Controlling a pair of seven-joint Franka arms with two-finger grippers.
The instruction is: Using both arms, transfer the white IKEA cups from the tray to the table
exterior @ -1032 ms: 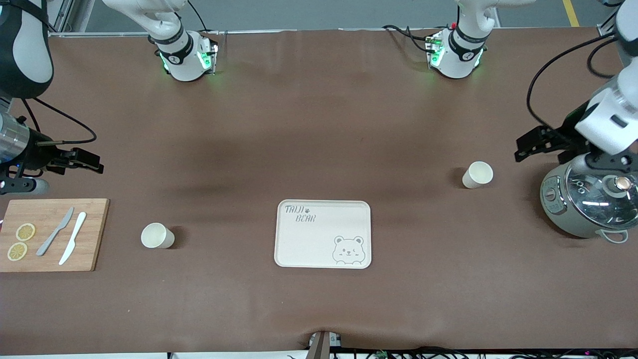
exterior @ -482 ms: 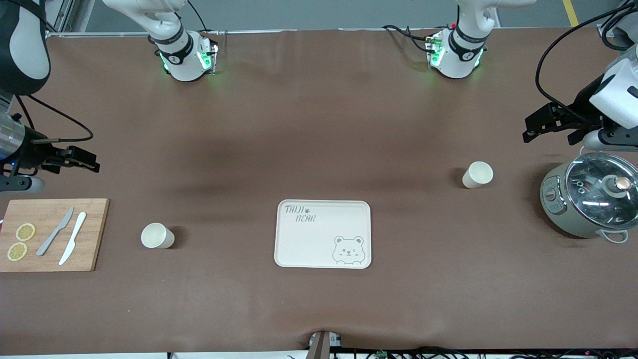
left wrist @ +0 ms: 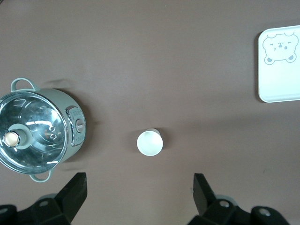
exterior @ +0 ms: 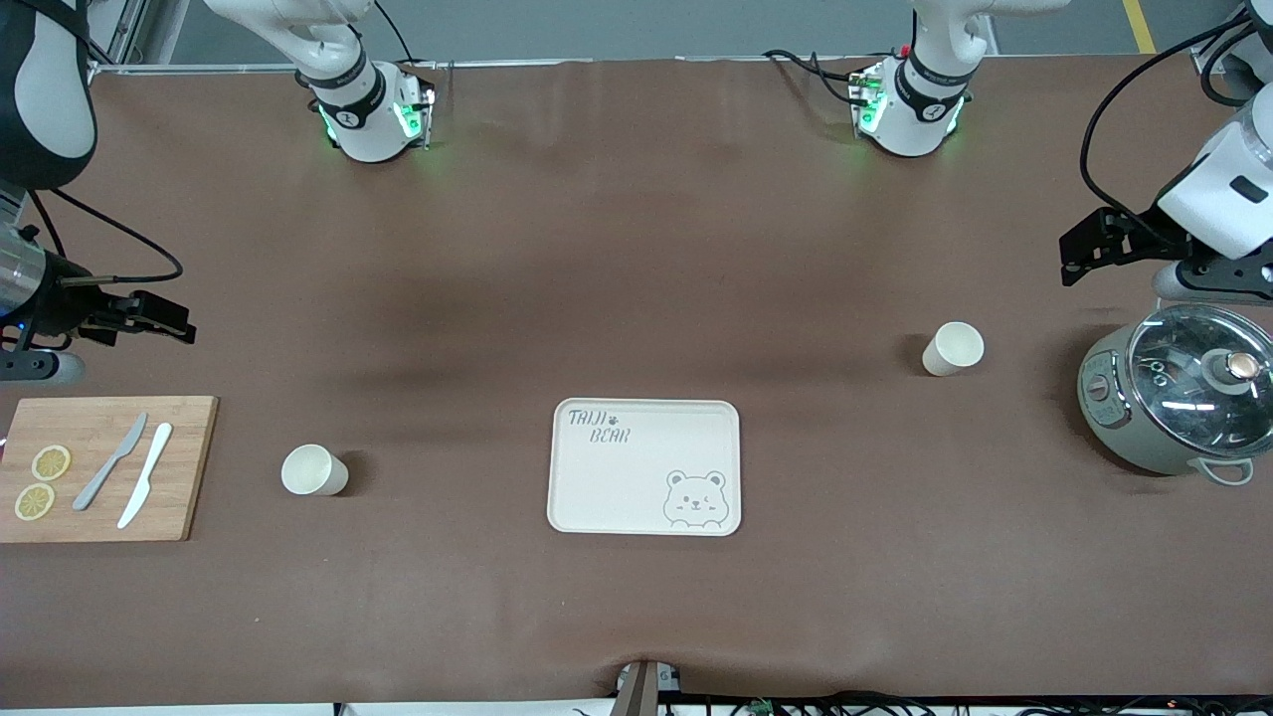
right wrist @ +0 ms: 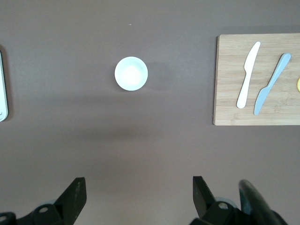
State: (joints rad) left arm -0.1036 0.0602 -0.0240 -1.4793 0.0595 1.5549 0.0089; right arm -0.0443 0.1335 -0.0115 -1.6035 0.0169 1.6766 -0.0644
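Note:
Two white IKEA cups stand upright on the brown table on either side of the bear-print tray (exterior: pixel 644 467). One cup (exterior: pixel 953 348) is toward the left arm's end, beside the pot. The other cup (exterior: pixel 313 469) is toward the right arm's end, beside the cutting board. My left gripper (exterior: pixel 1072 261) hangs open and empty over bare table by the pot; its wrist view shows its cup (left wrist: pixel 150 142) below the left gripper (left wrist: pixel 139 187). My right gripper (exterior: pixel 179 323) hangs open and empty over bare table by the board; its cup (right wrist: pixel 131 73) shows below the right gripper (right wrist: pixel 139 190).
A grey-green pot (exterior: pixel 1174 398) with a glass lid stands at the left arm's end. A wooden cutting board (exterior: pixel 184 467) with two knives and lemon slices lies at the right arm's end. The wrist views also show the pot (left wrist: pixel 37 129), the board (right wrist: pixel 229 93) and the tray (left wrist: pixel 281 75).
The left arm's hand has drawn off the top of the pot and toward its own end of the table. The right gripper has shifted slightly toward its end. Both cups stand still.

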